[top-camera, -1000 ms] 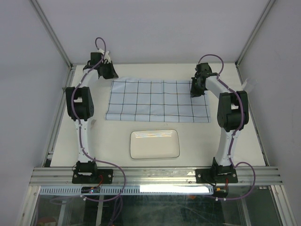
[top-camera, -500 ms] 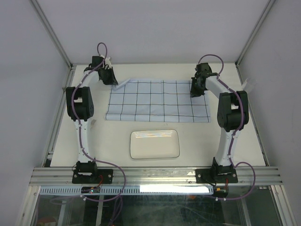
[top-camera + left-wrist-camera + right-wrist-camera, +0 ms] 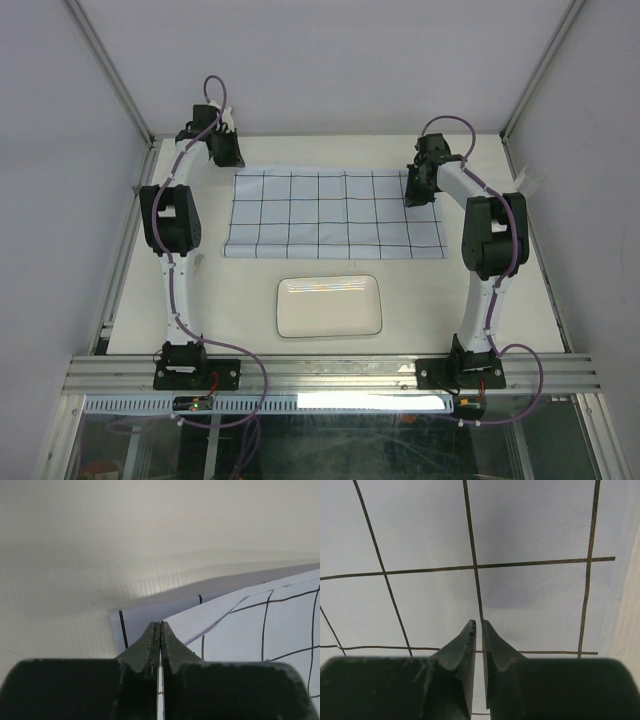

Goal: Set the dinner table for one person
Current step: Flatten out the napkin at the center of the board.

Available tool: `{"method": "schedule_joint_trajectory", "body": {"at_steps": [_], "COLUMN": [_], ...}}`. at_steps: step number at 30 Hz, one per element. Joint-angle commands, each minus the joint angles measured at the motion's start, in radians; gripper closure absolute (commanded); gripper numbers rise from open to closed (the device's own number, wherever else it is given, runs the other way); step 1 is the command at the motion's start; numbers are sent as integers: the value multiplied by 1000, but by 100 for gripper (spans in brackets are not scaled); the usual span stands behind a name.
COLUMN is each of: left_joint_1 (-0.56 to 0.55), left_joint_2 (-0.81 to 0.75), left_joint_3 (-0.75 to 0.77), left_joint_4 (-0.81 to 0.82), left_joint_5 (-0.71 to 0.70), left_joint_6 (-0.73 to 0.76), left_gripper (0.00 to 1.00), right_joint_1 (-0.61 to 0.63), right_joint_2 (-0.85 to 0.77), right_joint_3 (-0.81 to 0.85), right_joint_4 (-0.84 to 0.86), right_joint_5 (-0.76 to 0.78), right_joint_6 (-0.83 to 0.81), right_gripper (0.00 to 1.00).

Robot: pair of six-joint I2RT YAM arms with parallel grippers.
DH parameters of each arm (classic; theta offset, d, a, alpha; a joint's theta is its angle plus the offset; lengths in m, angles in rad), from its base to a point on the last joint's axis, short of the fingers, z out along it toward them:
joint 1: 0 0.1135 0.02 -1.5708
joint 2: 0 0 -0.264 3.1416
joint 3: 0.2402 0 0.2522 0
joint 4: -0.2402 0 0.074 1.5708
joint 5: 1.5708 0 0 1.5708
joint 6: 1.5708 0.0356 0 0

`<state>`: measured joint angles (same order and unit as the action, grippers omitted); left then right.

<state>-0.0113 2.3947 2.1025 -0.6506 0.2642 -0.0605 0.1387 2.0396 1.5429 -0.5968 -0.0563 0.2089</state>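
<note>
A pale-blue cloth (image 3: 335, 215) with dark grid lines lies spread across the far half of the dinner table (image 3: 240, 290). My left gripper (image 3: 228, 150) is at the cloth's far-left corner. In the left wrist view it (image 3: 160, 624) is shut on a thin edge of the cloth (image 3: 250, 630), and the corner is lifted and folded over the tabletop (image 3: 100, 555). My right gripper (image 3: 415, 195) hangs low over the cloth's far-right part. Its jaws (image 3: 478, 622) stand a narrow slit apart, and the flat cloth (image 3: 530, 530) shows through with nothing between them.
A white rectangular plate (image 3: 329, 305) sits on the table in front of the cloth, between the two arms. Aluminium rails (image 3: 330, 372) run along the near edge, and grey walls enclose the table on three sides.
My left gripper dipped toward the cloth, raising a fold at the corner. It then drew back to the far left and pulled that corner flatter. The right arm has not moved.
</note>
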Motion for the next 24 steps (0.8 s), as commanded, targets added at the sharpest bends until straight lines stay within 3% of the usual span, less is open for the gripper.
{"method": "schedule_joint_trajectory", "body": {"at_steps": [1, 20, 24], "left_joint_1": [7, 7, 7], "left_joint_2": [49, 20, 17], "left_joint_3": [140, 8, 21], "left_joint_4": [-70, -81, -64], "left_joint_5": [-3, 11, -6], "left_joint_6": [7, 5, -9], "left_gripper": [100, 100, 88], "right_joint_1": [-8, -8, -8], "right_joint_2": [-30, -38, -40], "right_joint_3": [17, 7, 6], "right_joint_4": [22, 25, 23], "right_joint_5": [12, 3, 13], "right_joint_6": [-4, 7, -1], "right_gripper": [88, 88, 88]}}
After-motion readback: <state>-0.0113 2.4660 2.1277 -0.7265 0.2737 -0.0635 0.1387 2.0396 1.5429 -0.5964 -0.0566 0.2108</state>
